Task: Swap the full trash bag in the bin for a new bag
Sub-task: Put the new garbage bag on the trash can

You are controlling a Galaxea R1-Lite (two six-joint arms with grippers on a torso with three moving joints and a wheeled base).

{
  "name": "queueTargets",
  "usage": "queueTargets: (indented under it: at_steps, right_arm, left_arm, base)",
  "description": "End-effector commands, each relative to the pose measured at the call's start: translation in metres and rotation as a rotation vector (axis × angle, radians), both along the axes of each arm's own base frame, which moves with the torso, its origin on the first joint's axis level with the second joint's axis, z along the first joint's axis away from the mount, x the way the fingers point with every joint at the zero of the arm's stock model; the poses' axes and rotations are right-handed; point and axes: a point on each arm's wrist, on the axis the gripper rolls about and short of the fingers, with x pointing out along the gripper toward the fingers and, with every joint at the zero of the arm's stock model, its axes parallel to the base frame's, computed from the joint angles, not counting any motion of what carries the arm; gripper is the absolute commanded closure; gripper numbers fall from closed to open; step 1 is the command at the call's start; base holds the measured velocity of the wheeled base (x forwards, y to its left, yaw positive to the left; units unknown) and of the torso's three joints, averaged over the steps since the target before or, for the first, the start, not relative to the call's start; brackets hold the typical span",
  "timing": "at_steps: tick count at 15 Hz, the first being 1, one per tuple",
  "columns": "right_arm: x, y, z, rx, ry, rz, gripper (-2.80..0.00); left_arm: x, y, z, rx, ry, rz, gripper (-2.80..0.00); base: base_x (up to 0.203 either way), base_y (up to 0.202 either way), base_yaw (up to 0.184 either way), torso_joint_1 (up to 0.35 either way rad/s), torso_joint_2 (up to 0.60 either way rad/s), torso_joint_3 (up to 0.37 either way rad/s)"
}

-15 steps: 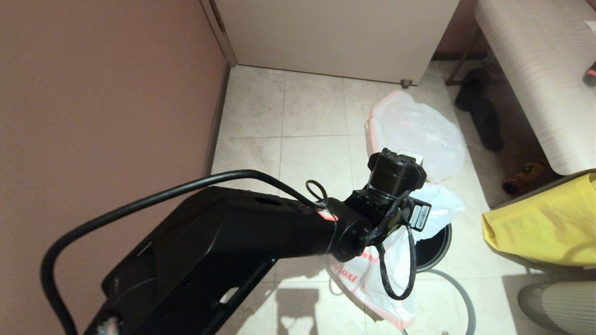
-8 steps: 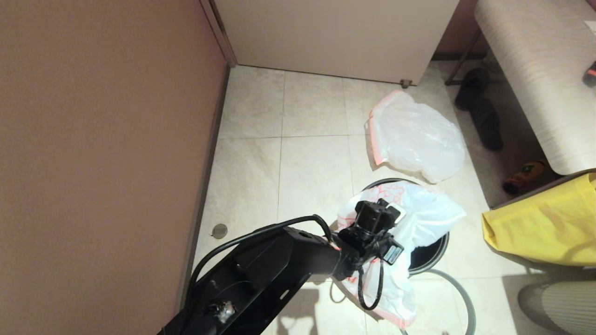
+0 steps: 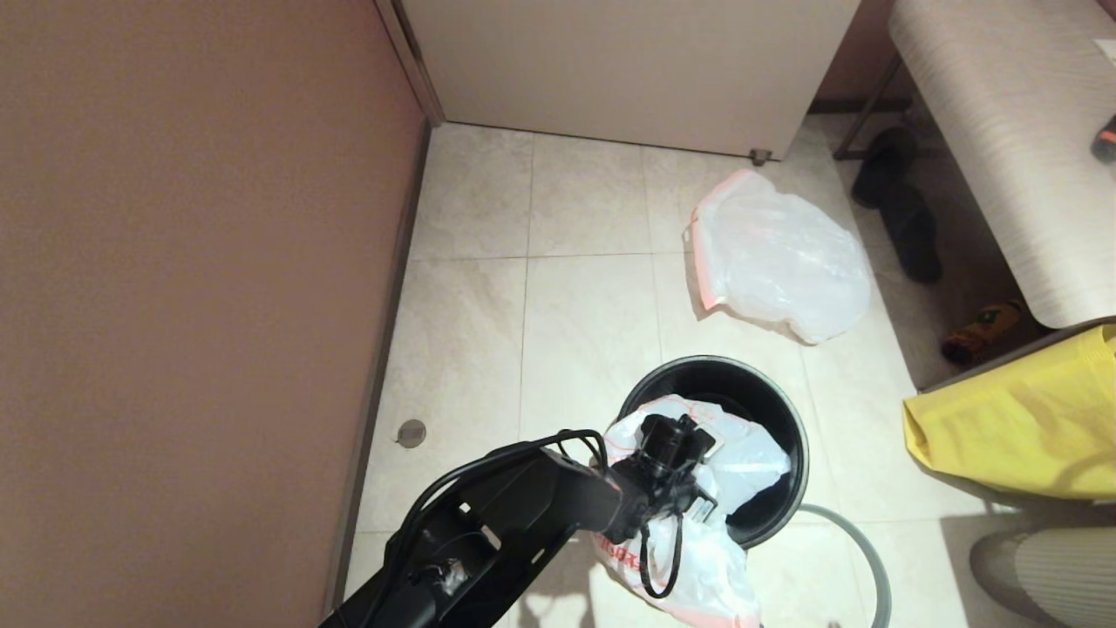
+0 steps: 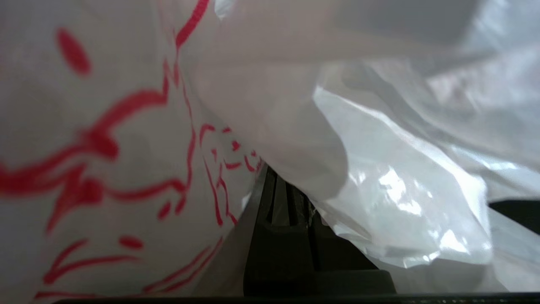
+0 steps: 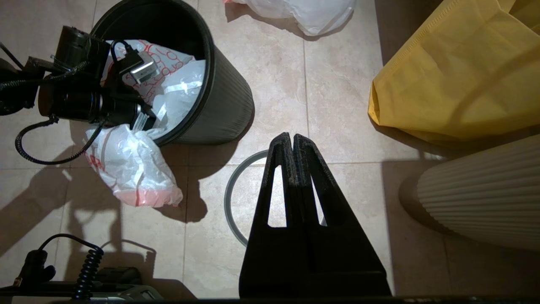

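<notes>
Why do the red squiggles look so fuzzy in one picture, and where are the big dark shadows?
Left wrist view: the new bag presses right against the lens, so its red drawing blurs, with shiny glare on the crumpled plastic. Right wrist view: hard shadows fall on the floor tiles beside the bin and under the shut right gripper. Head view: everything is evenly lit and sharp.

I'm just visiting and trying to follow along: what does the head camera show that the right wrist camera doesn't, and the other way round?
Only the head view shows the brown wall, the white cabinet and the whole plain full trash bag lying on the floor.

Only the right wrist view shows the right gripper, shut and empty above the grey hoop.

Both show the bin, with the printed new bag draped over its rim, the left gripper pushing it in, and the yellow fabric bag.
</notes>
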Motion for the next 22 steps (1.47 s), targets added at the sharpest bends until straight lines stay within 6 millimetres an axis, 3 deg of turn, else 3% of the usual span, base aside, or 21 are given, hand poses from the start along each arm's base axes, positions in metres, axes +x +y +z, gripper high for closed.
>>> queueTargets:
  at_steps: [1, 7, 11, 15, 18, 22]
  right_arm:
    - [0.0, 0.0, 0.0, -0.001, 0.001, 0.0, 0.0]
    - [0.0, 0.0, 0.0, 0.0, 0.001, 0.0, 0.0]
    - [0.0, 0.0, 0.0, 0.0, 0.001, 0.0, 0.0]
    - [0.0, 0.0, 0.0, 0.0, 0.001, 0.0, 0.0]
    - [0.0, 0.0, 0.0, 0.0, 0.001, 0.0, 0.0]
    - [0.0, 0.0, 0.0, 0.0, 0.001, 0.0, 0.0]
  left_arm:
    - [-0.001, -0.005, 0.03, -0.04, -0.045, -0.002, 0.0]
    - [-0.013, -0.014, 0.112, -0.111, -0.177, 0.054, 0.0]
    - [-0.029, -0.02, 0.117, -0.097, -0.176, 0.109, 0.0]
    - [-0.047, -0.023, 0.143, -0.126, -0.108, 0.137, 0.0]
    - [-0.057, -0.013, 0.171, -0.143, -0.062, 0.199, 0.0]
    - [-0.065, 0.013, 0.148, -0.026, 0.045, 0.392, 0.0]
  base:
    - [0.0, 0.0, 0.0, 0.0, 0.0, 0.0]
    - [0.0, 0.0, 0.0, 0.0, 0.0, 0.0]
    - [0.0, 0.0, 0.0, 0.0, 0.0, 0.0]
    - [0.0, 0.0, 0.0, 0.0, 0.0, 0.0]
    - [0.0, 0.0, 0.0, 0.0, 0.0, 0.0]
    - [0.0, 0.0, 0.0, 0.0, 0.0, 0.0]
